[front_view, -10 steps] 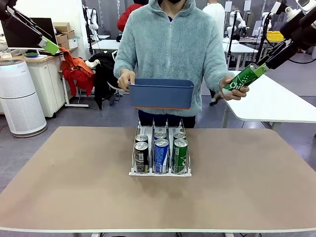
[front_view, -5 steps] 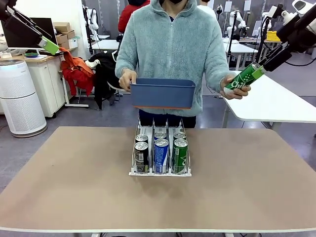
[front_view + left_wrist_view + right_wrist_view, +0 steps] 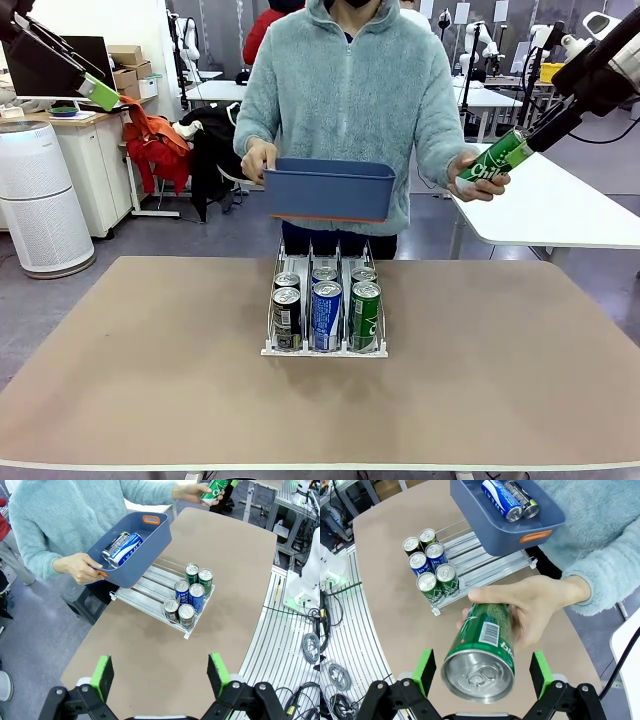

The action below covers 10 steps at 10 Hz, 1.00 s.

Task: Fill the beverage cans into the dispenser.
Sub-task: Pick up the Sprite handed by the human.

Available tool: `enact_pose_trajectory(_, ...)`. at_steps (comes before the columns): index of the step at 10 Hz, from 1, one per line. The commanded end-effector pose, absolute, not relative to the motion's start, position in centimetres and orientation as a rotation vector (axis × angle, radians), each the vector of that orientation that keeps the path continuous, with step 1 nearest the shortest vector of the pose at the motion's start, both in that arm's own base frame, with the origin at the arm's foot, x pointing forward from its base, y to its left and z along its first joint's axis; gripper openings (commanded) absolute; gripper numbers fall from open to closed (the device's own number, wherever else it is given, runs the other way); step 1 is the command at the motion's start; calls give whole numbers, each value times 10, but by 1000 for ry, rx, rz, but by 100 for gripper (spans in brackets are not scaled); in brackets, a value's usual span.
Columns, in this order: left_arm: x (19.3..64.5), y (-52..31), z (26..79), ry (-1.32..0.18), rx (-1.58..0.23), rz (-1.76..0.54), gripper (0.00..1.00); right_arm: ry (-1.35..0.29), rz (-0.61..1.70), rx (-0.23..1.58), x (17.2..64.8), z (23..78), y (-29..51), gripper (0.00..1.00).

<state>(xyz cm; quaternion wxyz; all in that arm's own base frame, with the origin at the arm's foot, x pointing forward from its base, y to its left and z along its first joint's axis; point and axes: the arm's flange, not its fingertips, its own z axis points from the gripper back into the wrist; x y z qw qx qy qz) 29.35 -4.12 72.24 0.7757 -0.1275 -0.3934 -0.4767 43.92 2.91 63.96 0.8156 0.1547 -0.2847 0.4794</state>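
- Tan table (image 3: 150, 380) lay below the grippers, cluttered lab (image 3: 150, 150) beyond.
- Right gripper (image 3: 482, 672) gaped around a green can (image 3: 487, 630) in a person's hand (image 3: 540, 605); left gripper (image 3: 160, 675) gaped empty.
- Right arm (image 3: 600, 65) had shifted slightly.

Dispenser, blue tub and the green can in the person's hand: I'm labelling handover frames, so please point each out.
dispenser (image 3: 324, 352), front view, white front lip.
blue tub (image 3: 328, 190), front view, near side wall.
green can (image 3: 478, 676), right wrist view, silver top.
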Motion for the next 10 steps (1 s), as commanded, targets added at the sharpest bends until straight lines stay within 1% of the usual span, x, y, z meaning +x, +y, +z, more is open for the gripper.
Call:
enact_pose_trajectory(1, 293, -41, 722, -849, -277, -1033, 100, -619, 1026, 363, 443, 639, 32, 100)
enact_pose_trajectory(9, 293, -41, 722, -849, -277, -1033, 100, -607, 1022, 343, 442, 638, 34, 100)
enact_pose_trajectory(10, 293, -41, 722, -849, -277, -1033, 100, -607, 1023, 342, 442, 638, 34, 84)
